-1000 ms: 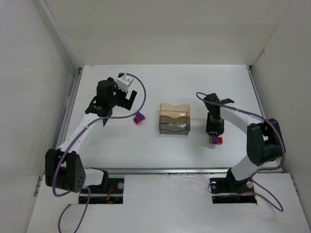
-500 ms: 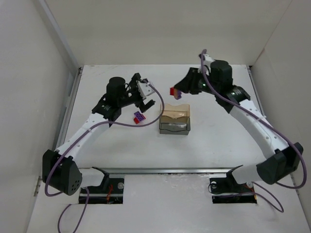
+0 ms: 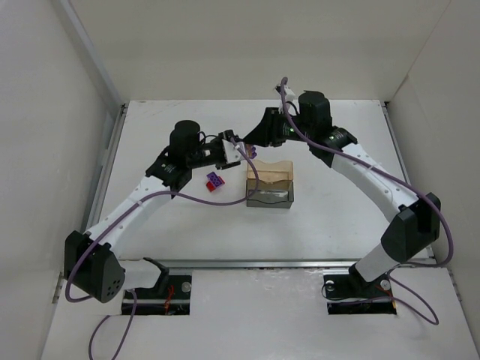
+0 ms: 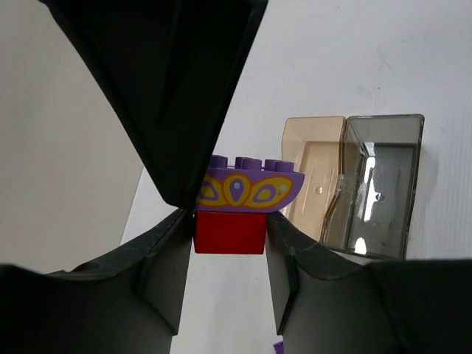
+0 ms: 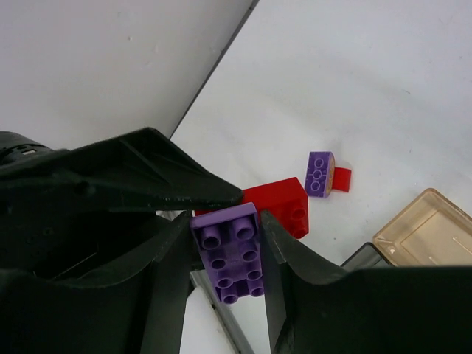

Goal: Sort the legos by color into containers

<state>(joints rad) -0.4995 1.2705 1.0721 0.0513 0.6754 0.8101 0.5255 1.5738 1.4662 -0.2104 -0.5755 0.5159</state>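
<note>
A red-purple lego pair hangs in the air between both arms, near the back left corner of the containers. My left gripper (image 4: 229, 237) is shut on its red brick (image 4: 229, 232). My right gripper (image 5: 226, 251) is shut on the purple brick (image 5: 228, 257), which has a yellow pattern on its side (image 4: 251, 188). From above, the two grippers meet tip to tip, the left gripper (image 3: 237, 148) against the right gripper (image 3: 253, 145). The amber tray (image 3: 270, 169) and the grey tray (image 3: 269, 196) stand joined on the table; in the left wrist view both look to hold nothing. A second red-purple pair (image 3: 215, 181) lies on the table below the left gripper.
White walls close in the table on the left, back and right. A metal rail (image 3: 247, 262) runs along the near edge in front of the arm bases. The loose pair (image 5: 325, 175) lies a short way left of the amber tray (image 5: 431, 228).
My right arm lifted a lego pair from the table's front right and carried it back and left past the trays. My left gripper swung right and closed on its red brick.
</note>
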